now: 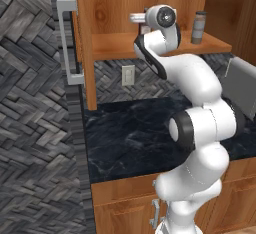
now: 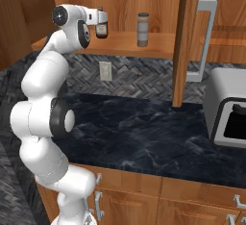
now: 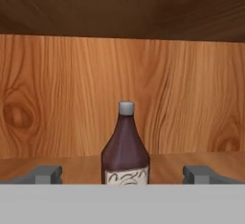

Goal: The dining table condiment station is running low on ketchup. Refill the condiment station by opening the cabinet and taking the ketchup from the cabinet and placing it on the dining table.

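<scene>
Inside grained wooden cabinet [image 3: 57, 98], round-shouldered maroon ketchup [image 3: 125, 151] upright, hand [image 3: 123, 174] spread apart around it.

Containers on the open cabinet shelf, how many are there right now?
2. The ketchup stands upright toward the shelf's left, between the open gripper fingers. The grey can stands farther right on the same shelf. The arm might hide something more.

Ketchup [image 3: 125, 151] upright on cabinet [image 1: 150, 8] shelf, between fingers [image 3: 44, 174].
</scene>
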